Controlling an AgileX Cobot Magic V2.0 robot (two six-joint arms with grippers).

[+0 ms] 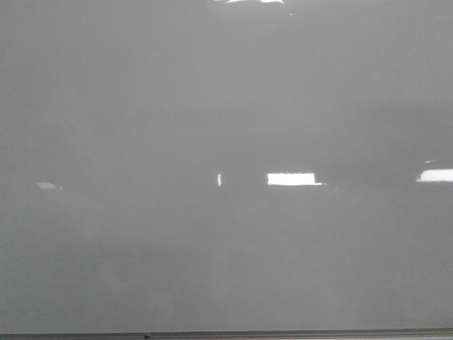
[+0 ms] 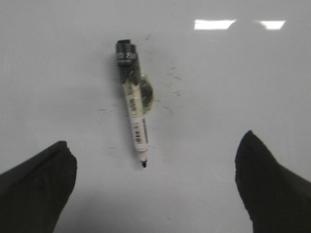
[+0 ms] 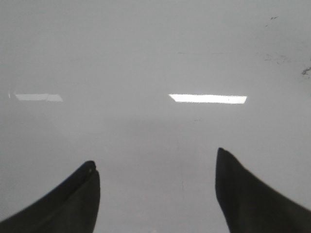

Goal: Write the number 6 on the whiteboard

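Observation:
The whiteboard is a glossy grey surface that fills the front view, with a thin dark frame edge along the near side. No number 6 shows on it in any view. In the left wrist view a white marker with a black cap end and a bare black tip lies flat on the whiteboard, its tip toward my fingers. My left gripper is open above the board, just short of the marker tip. My right gripper is open and empty over the bare whiteboard. Neither gripper shows in the front view.
Bright rectangular light reflections lie on the board. Faint dark smudges sit beside the marker, and more smudges show at the edge of the right wrist view. The dark frame edge runs along the near side.

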